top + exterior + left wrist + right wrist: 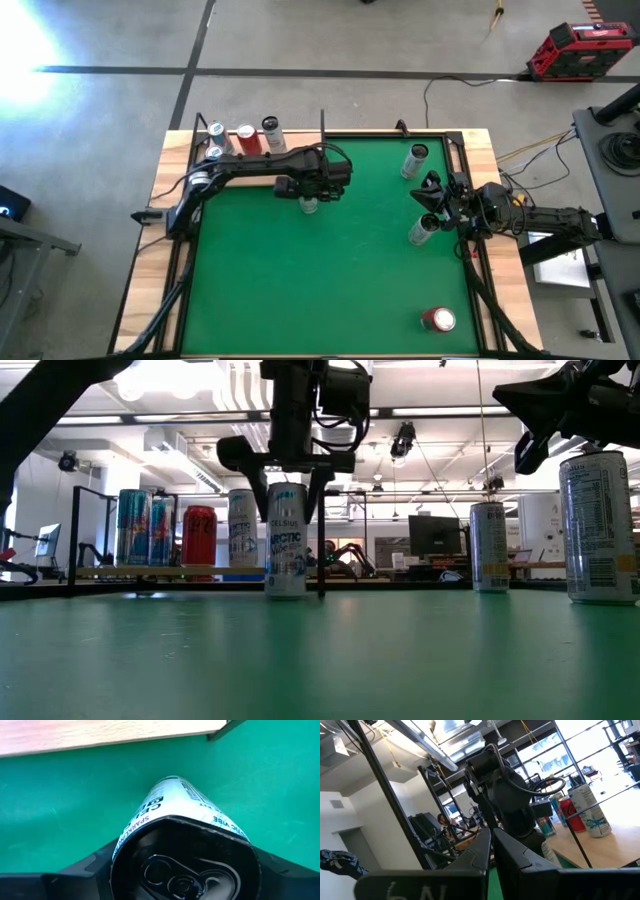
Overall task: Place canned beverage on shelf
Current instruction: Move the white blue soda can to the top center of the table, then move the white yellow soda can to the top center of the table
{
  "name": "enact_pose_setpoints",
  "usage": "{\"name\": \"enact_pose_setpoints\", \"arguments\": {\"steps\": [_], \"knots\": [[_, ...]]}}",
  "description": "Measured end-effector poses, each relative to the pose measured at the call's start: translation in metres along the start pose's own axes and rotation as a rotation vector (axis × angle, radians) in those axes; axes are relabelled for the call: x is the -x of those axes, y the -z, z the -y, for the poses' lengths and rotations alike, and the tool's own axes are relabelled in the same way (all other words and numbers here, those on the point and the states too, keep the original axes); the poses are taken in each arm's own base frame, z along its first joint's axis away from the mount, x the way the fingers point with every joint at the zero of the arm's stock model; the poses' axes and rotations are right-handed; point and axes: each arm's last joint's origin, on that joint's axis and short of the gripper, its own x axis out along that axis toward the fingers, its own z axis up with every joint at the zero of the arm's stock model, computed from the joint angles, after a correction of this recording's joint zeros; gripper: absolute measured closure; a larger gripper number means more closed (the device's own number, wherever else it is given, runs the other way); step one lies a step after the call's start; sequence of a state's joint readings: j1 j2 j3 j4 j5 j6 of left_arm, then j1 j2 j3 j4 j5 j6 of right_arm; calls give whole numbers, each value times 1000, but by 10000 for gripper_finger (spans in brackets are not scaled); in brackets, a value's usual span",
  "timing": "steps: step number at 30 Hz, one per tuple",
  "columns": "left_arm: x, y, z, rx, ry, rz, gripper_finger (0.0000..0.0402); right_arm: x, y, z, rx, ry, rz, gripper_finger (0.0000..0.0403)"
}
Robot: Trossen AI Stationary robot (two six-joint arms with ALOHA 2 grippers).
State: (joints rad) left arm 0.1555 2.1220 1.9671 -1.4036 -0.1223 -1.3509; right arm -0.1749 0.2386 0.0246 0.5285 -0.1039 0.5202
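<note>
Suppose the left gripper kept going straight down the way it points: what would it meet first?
The white can standing on the green mat; the left gripper points down with its fingers already either side of it.

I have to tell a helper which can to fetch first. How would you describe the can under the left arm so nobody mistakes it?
On the green mat, look near its far edge, just in front of the wooden shelf. A white Celsius can stands there upright between the fingers of the left hand. It alone is on the mat's left half; the other loose cans are to the right.
</note>
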Motion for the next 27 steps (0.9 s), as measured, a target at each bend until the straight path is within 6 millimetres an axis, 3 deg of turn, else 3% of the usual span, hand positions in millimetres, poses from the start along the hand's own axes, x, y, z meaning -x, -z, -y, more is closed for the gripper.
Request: {"name": "enact_pose_setpoints", "arguments": {"steps": [14,21,27], "knots": [[7,-2,-3,-92,-4,77,10,0,0,0,0,0,0,390],[40,6,-19,-124,21,159,10,0,0,0,0,0,0,390],[89,30,-57,-163,10,315,12,0,0,0,0,0,0,390]]}}
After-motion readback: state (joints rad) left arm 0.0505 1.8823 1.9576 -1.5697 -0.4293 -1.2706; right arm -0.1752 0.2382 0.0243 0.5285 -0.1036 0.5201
